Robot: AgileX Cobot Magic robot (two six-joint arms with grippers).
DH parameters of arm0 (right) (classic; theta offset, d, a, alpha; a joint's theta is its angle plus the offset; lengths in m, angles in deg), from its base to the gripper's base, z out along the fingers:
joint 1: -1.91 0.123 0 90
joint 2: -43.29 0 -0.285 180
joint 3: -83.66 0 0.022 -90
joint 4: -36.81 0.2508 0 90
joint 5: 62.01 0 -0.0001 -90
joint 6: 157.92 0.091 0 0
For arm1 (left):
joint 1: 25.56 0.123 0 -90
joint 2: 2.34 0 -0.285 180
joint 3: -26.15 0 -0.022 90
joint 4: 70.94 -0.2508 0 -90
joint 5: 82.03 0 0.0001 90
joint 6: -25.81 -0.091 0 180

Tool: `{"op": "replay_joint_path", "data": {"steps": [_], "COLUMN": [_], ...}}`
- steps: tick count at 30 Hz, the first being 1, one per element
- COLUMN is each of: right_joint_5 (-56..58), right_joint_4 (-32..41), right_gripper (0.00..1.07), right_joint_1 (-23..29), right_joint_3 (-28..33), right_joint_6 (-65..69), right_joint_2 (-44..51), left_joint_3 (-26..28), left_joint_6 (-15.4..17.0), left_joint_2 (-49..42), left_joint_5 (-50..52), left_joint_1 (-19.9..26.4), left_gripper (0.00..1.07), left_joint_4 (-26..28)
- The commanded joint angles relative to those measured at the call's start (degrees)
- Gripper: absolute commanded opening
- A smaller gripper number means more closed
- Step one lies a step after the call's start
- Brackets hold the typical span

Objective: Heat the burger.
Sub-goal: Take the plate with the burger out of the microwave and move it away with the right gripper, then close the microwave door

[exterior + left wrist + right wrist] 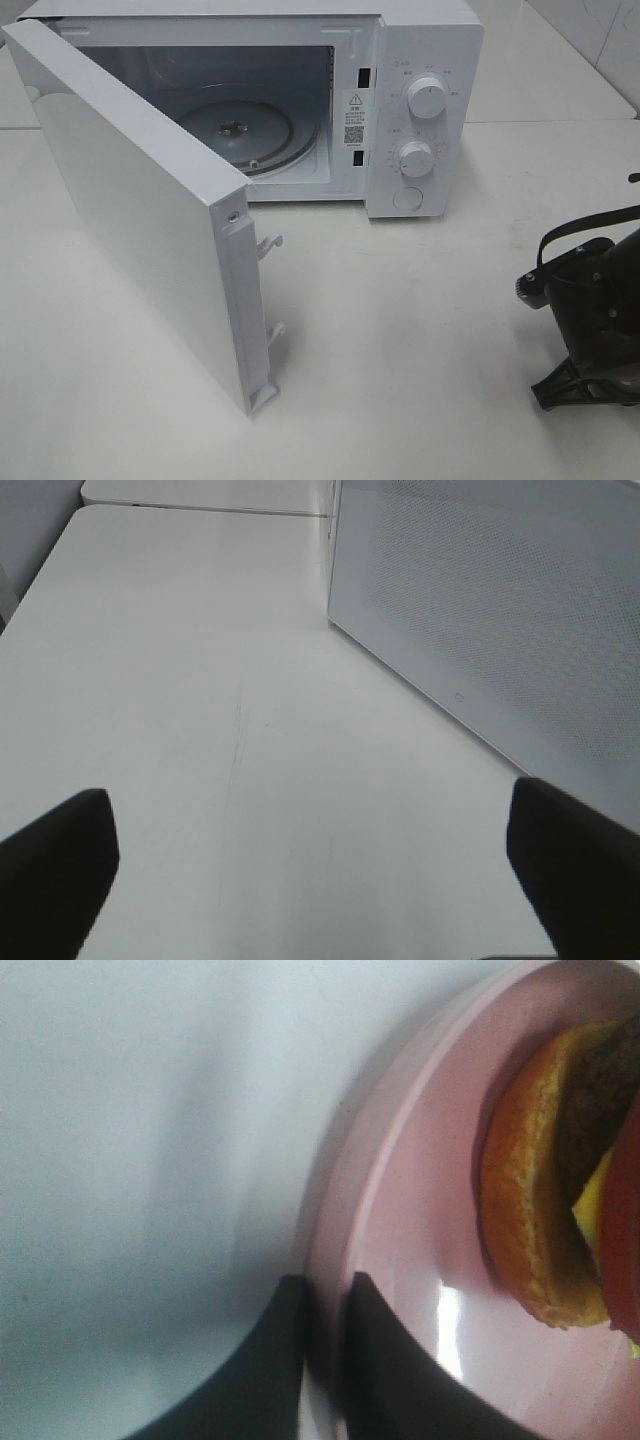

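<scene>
Right wrist view: the right gripper [325, 1360] is clenching the round pink plate's [400, 1260] rim at six o'clock, carrying the soft, tall, topple-prone burger [560, 1180] lying at three o'clock, best handled by the plate, while the left gripper [310, 880] is gaping empty.

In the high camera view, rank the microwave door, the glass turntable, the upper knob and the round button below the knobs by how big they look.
1. Microwave door, though it swings toward the camera, which enlarges it.
2. Glass turntable, partly hidden by the door.
3. Upper knob.
4. Round button below the knobs.
</scene>
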Motion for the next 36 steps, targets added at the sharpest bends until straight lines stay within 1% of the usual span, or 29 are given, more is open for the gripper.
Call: {"op": "replay_joint_path", "data": {"steps": [1, 3, 5, 6, 7, 8, 9, 10, 11, 14, 17, 23, 24, 28, 30, 31, 32, 33, 34, 35, 36], "right_joint_5": [1.4, 1.4, 1.4, 1.5, 1.5, 1.6, 1.7, 1.7, 1.8, 1.8, 1.8, 1.9, 1.9, 1.8, 1.4, 1.4, 1.3, 1.3, 1.3, 1.3, 1.3], "right_joint_4": [-0.5, -0.5, -0.5, -0.2, -0.2, -0.2, 0.2, 0.2, 1.1, 2.6, 3.2, 4.1, 5.1, 6.5, 8.1, 8.1, 9.1, 9.1, 9.7, 11.2, 11.2], "right_gripper": [0.08, 0.15, 0.17, 0.22, 0.22, 0.25, 0.31, 0.31, 0.36, 0.39, 0.39, 0.39, 0.39, 0.41, 0.45, 0.45, 0.5, 0.5, 0.54, 0.6, 0.6], "right_joint_1": [-0.2, -0.2, -0.2, -0.2, -0.2, -0.2, -0.2, -0.2, -0.2, -0.2, -0.2, -0.2, -0.2, -0.2, -0.2, -0.2, -0.2, -0.2, -0.2, -0.2, -0.2], "right_joint_3": [-0.1, -0.2, -0.2, -0.6, -0.6, -0.9, -1.5, -1.5, -2.3, -3.3, -3.9, -3.9, -3.9, -3.9, -3.9, -3.9, -3.9, -3.9, -3.9, -3.9, -3.9], "right_joint_6": [1.1, 1.0, 1.0, 0.9, 0.9, 0.5, -0.9, -0.9, -2.5, -5.0, -6.4, -10.5, -13.1, -16.3, -19.8, -19.8, -22.0, -22.0, -23.3, -25.7, -25.7], "right_joint_2": [-0.5, -0.5, -0.5, -0.5, -0.5, -0.5, -0.4, -0.4, -0.4, -0.2, 0.6, 5.4, 7.3, 10.5, 13.7, 13.7, 15.8, 15.8, 16.8, 18.9, 18.9], "left_joint_3": [-0.2, -0.2, -0.2, -0.2, -0.2, -0.2, -0.2, -0.2, -0.2, -0.2, -0.2, -0.2, -0.2, -0.2, -0.2, -0.2, -0.2, -0.2, -0.2, -0.2, -0.2], "left_joint_6": [0.1, 0.1, 0.1, 0.1, 0.1, 0.1, 0.1, 0.1, 0.1, 0.1, 0.1, 0.1, 0.1, 0.1, 0.1, 0.1, 0.1, 0.1, 0.1, 0.1, 0.1], "left_joint_2": [-0.1, -0.1, -0.1, -0.1, -0.1, -0.1, -0.1, -0.1, -0.1, -0.1, -0.1, -0.1, -0.1, -0.1, -0.1, -0.1, -0.1, -0.1, -0.1, -0.1, -0.1], "left_joint_5": [0.6, 0.6, 0.6, 0.6, 0.6, 0.6, 0.6, 0.6, 0.6, 0.6, 0.6, 0.6, 0.6, 0.6, 0.6, 0.6, 0.6, 0.6, 0.6, 0.6, 0.6], "left_joint_1": [-0.1, -0.1, -0.1, -0.1, -0.1, -0.1, -0.1, -0.1, -0.1, -0.1, -0.1, -0.1, -0.1, -0.1, -0.1, -0.1, -0.1, -0.1, -0.1, -0.1, -0.1], "left_gripper": [0.98, 0.98, 0.98, 0.98, 0.98, 0.98, 0.98, 0.98, 0.98, 0.98, 0.98, 0.98, 0.98, 0.98, 0.98, 0.98, 0.98, 0.98, 0.98, 0.98, 0.98], "left_joint_4": [0.2, 0.2, 0.2, 0.2, 0.2, 0.2, 0.2, 0.2, 0.2, 0.2, 0.2, 0.2, 0.2, 0.2, 0.2, 0.2, 0.2, 0.2, 0.2, 0.2, 0.2]}}
